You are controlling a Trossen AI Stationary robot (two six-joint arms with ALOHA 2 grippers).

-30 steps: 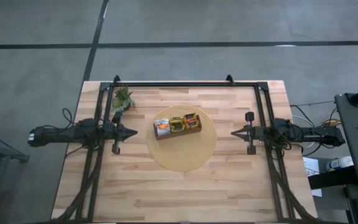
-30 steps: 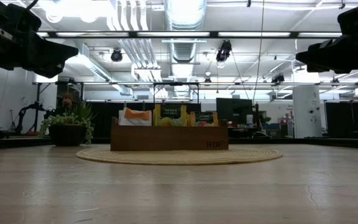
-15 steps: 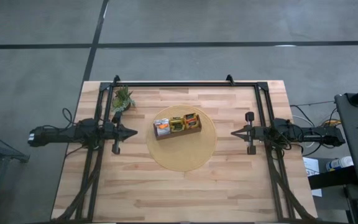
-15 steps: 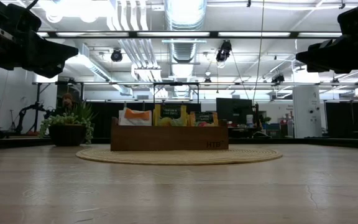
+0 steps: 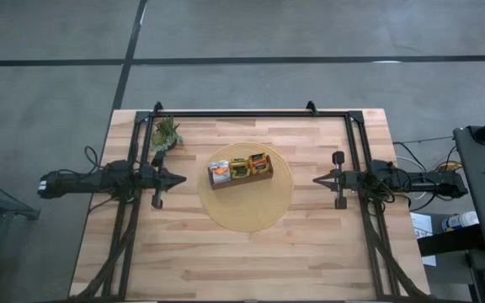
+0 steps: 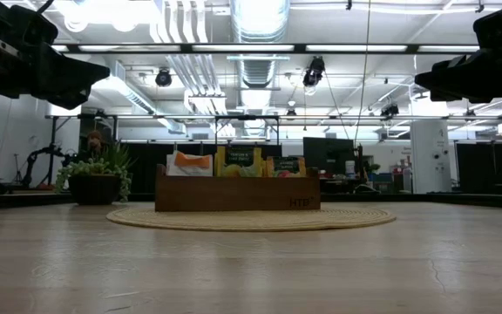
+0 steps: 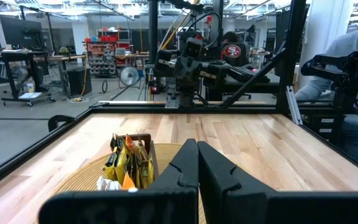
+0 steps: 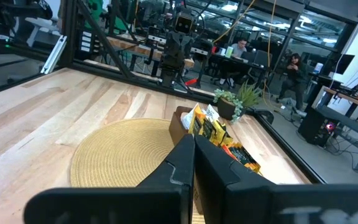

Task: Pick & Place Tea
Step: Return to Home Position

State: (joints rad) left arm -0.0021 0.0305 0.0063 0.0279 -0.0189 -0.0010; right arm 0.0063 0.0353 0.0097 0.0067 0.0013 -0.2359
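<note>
The tea (image 5: 241,168) stands in the wooden tray (image 6: 234,197) on a round mat (image 5: 244,212) at the middle of the bench (image 5: 226,261), apparently sorted by colour. The left gripper (image 5: 181,178) hangs toward the left edge and the right gripper (image 5: 316,179) toward the right edge. Both have fingers pressed together, empty. A potted plant (image 5: 166,135) sits near the back left corner.

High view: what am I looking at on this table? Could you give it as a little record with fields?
Table: light wooden plank table
Centre: round woven straw mat
On mat: brown wooden divided tray
In tray: small square tea-bag sachets, white-orange, yellow, orange sections
Near left arm: small green potted plant
Left gripper: shut, empty, left of mat
Right gripper: shut, empty, right of mat
</note>
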